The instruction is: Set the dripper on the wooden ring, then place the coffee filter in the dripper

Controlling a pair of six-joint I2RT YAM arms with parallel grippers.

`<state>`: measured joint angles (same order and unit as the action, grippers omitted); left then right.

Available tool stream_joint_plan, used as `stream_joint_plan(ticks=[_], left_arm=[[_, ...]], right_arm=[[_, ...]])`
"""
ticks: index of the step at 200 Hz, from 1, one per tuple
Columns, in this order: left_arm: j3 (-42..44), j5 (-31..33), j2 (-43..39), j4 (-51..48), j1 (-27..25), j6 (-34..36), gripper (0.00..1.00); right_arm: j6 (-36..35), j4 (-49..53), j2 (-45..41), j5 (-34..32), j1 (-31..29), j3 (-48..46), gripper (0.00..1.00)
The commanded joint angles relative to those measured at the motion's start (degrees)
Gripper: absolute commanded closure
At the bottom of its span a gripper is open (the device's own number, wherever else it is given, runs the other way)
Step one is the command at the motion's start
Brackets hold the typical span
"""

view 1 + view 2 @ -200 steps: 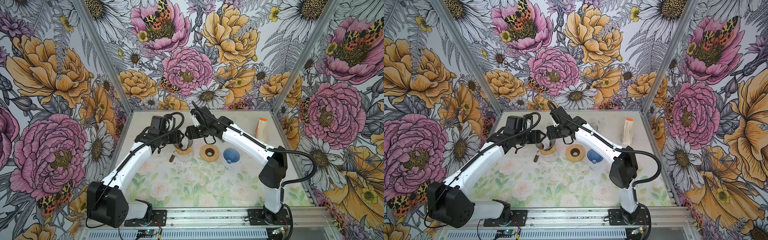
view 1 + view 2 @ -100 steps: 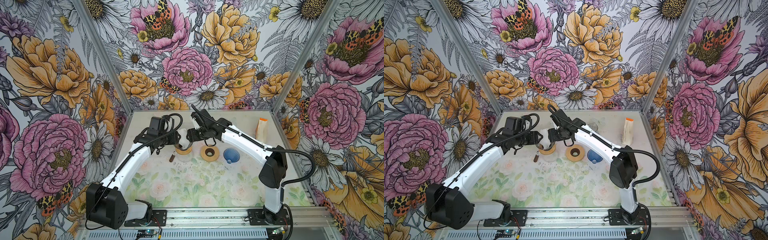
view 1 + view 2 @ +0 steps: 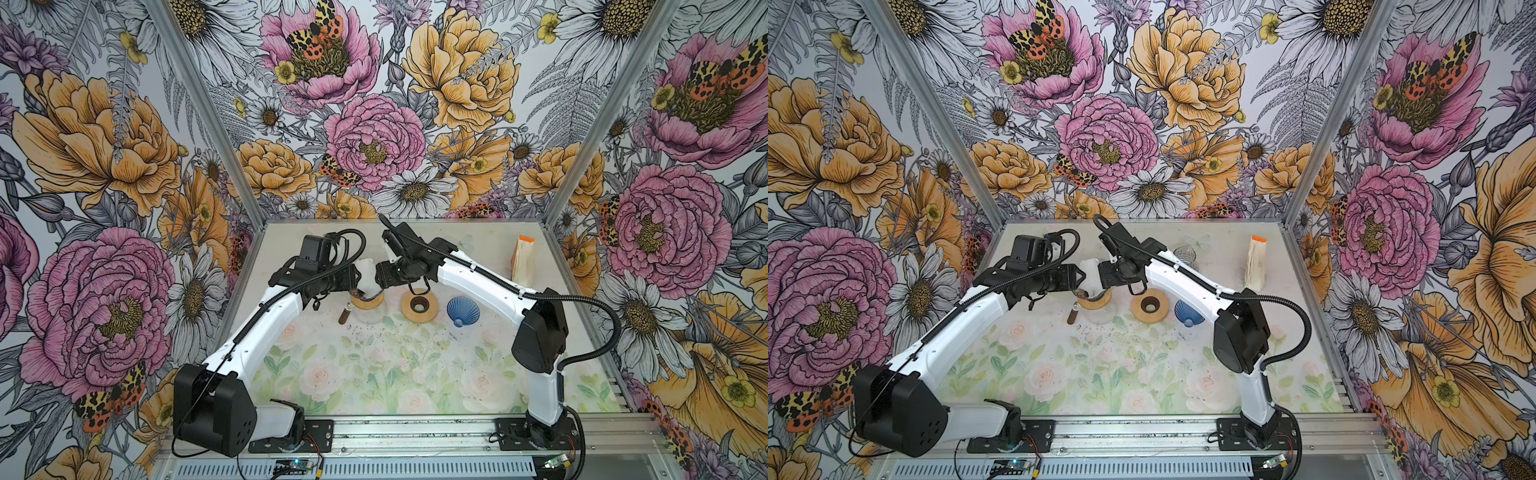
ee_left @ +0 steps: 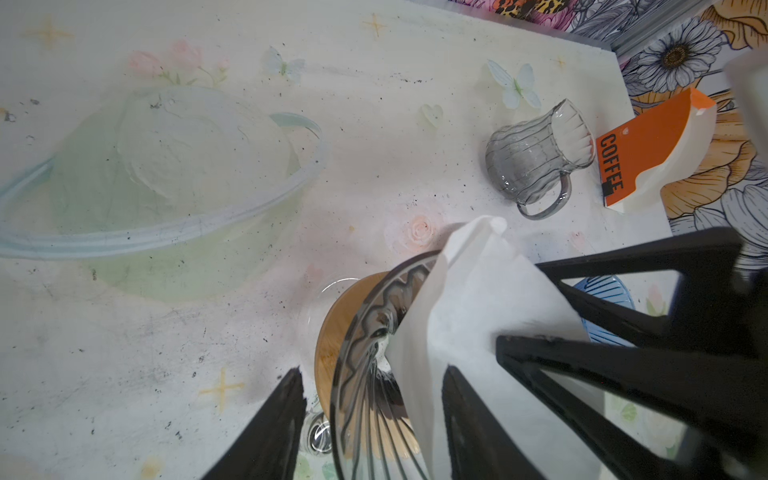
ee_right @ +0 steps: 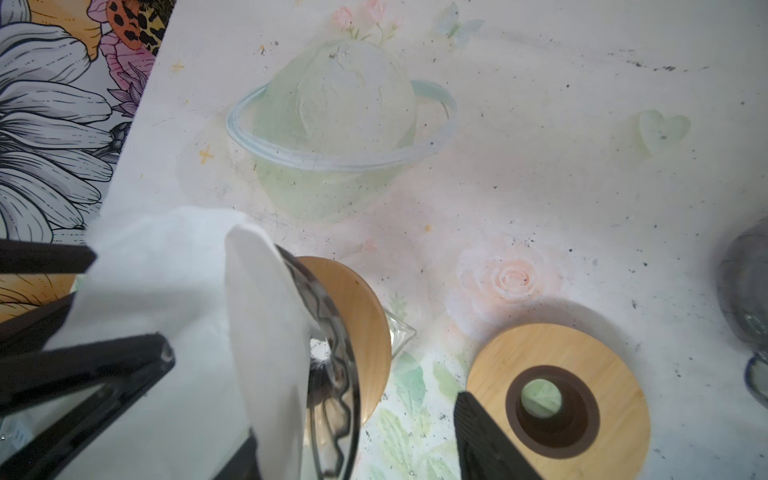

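Observation:
A white paper coffee filter stands upright in the smoky glass dripper, whose wooden collar rests on a clear carafe. My left gripper is open; the dripper's rim and one filter edge lie between its fingers. From the opposite side my right gripper is open too. It straddles the dripper's rim and the other side of the filter, which hides one of its fingers.
A loose wooden ring and a blue ribbed cone lie right of the dripper. A brown cylinder lies at its left. A glass mug and an orange-topped coffee bag stand at the back right.
The two grippers have drawn slightly apart over the dripper. The white filter, hidden between them a second ago, now shows standing up between their fingers.

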<state>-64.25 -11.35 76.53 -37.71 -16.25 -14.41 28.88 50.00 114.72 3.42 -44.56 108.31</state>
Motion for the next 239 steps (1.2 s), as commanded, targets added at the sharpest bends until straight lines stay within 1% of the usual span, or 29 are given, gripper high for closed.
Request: stream_joint_plan(ticks=[1, 95, 127, 203, 239], left_arm=[[0.3, 0.7, 0.7, -0.1, 0.5, 1.5, 0.45], [-0.2, 0.3, 2.4, -1.0, 0.8, 2.2, 0.47], [-1.2, -0.2, 2.3, -3.7, 0.9, 2.3, 0.49], [-2.8, -0.2, 0.8, -5.1, 1.0, 2.5, 0.47], [-2.4, -0.1, 2.6, -5.0, 1.0, 2.6, 0.46]], right_arm=[[-0.5, 0.9, 1.4, -1.7, 0.4, 2.6, 0.38], [-1.4, 1.2, 3.2, -1.2, 0.5, 3.5, 0.38], [-1.9, 1.2, 3.4, -0.9, 0.5, 3.0, 0.37], [-2.2, 1.3, 3.8, -1.7, 0.5, 2.5, 0.37], [-2.0, 1.2, 4.7, -1.8, 0.5, 2.6, 0.37]])
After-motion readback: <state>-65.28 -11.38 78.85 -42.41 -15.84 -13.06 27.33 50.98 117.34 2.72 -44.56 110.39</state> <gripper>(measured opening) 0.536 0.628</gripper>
